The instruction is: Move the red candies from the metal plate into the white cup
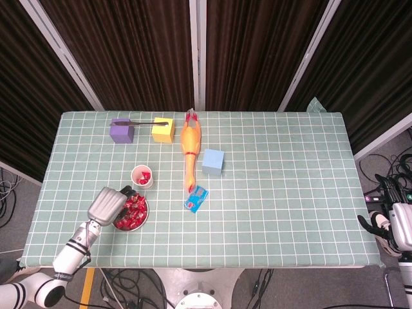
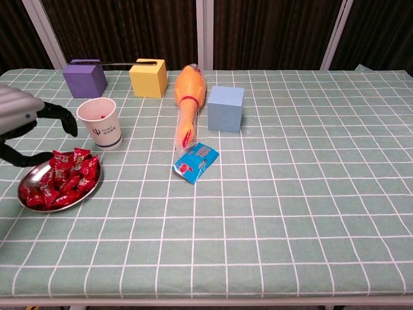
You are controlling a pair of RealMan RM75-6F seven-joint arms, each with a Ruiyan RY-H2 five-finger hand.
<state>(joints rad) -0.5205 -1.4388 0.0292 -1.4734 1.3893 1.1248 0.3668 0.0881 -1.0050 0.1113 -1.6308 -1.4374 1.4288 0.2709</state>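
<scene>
Left hand sits over the left edge of the metal plate, fingers spread and curved, nothing in them. In chest view the dark fingertips are above the pile, just left of the white cup; contact with the candies can't be told.

Red candies are heaped in the plate, near the front-left of the table. A few red candies already lie inside the cup, seen in head view. Cup stands upright just behind the plate, apart from it.

Right hand is off the table's right edge, raised above table height; finger state can't be told.

Other items on the green checked tablecloth: purple block and yellow block at the back, a thin dark rod lying across their tops, rubber chicken lying lengthwise, light blue cube just right of it, blue snack packet near the chicken's front end.
</scene>
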